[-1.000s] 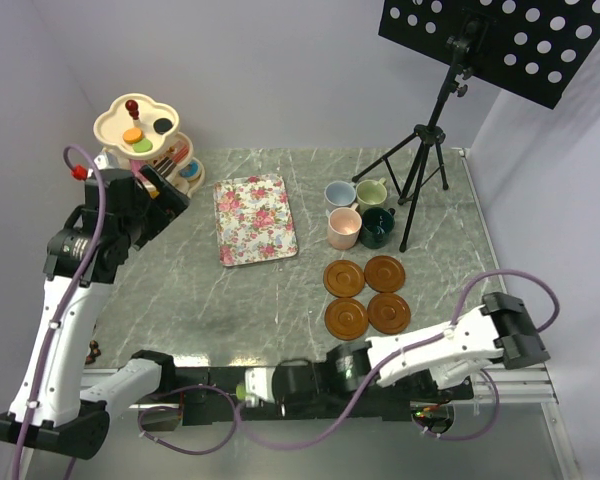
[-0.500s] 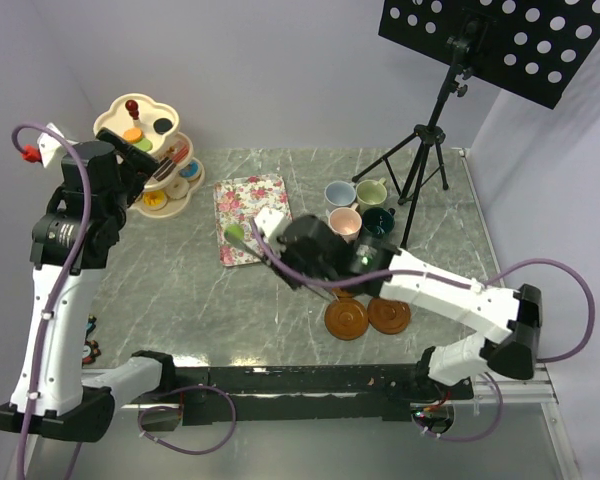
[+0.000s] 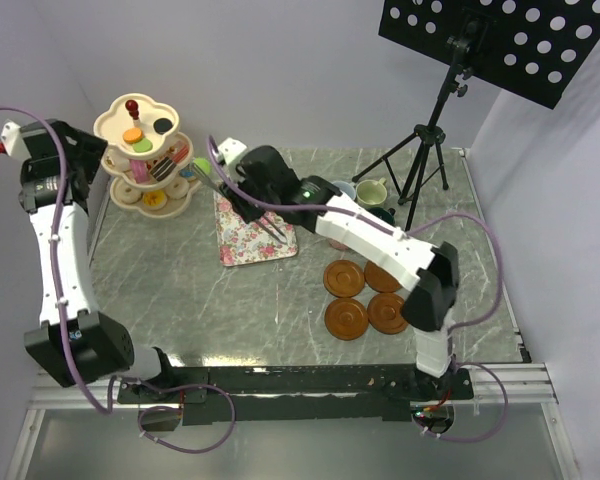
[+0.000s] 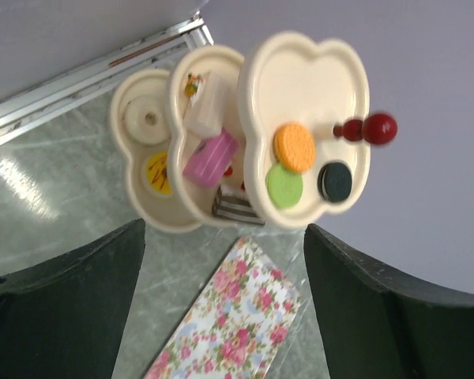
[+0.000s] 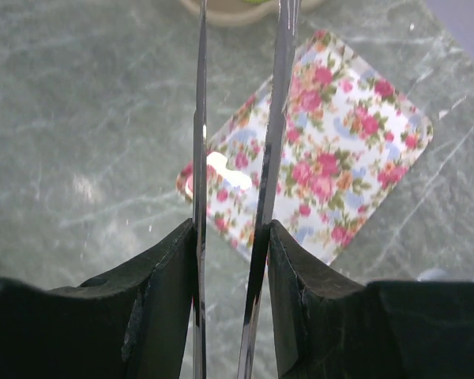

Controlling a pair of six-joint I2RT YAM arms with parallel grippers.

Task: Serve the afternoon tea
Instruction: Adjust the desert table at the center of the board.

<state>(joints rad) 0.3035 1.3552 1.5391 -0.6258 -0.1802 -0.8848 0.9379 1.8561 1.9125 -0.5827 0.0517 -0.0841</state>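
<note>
Left claw (image 4: 221, 237) is wide open with nothing between the fingers. It hangs in the air beside the three-tier stand (image 4: 300, 71), facing it and not touching. In the top view the left arm is raised at the table's (image 3: 180, 290) far-left corner, with the claw (image 3: 78, 150) just left of the stand (image 3: 110, 125).

Right claw (image 5: 231, 237) is clamped narrow on metal tongs (image 5: 278, 103), both blades pinched between the fingers. The tongs sit above the floral tray (image 5: 347, 158). Their tips run off the top of the wrist view, so I can't tell what they reach. The right arm stretches diagonally across the table to the tray's far end (image 3: 242, 245).

Stand contents:
- Top tier: orange macaron (image 4: 294, 147), green macaron (image 4: 284, 185) and a dark one (image 4: 335, 181), with a red knob (image 4: 379, 128) on the centre post.
- Middle tier: pink cake (image 4: 209, 158), a pale one (image 4: 205, 110) beside it, and a striped piece (image 4: 233, 209) at the edge.
- Bottom tier: a yellow piece (image 4: 159, 172) and a white round one (image 4: 146, 118).

The four brown saucers (image 3: 346, 318) lie in a two-by-two block on the table, right of the tray. One is partly under the right arm.

The mugs are grouped behind the saucers and mostly hidden by the arm. The light green mug (image 3: 370, 190) is clear, and the dark green mug (image 3: 380, 212) and blue mug (image 3: 338, 187) show only partly. The pink one barely shows.
</note>
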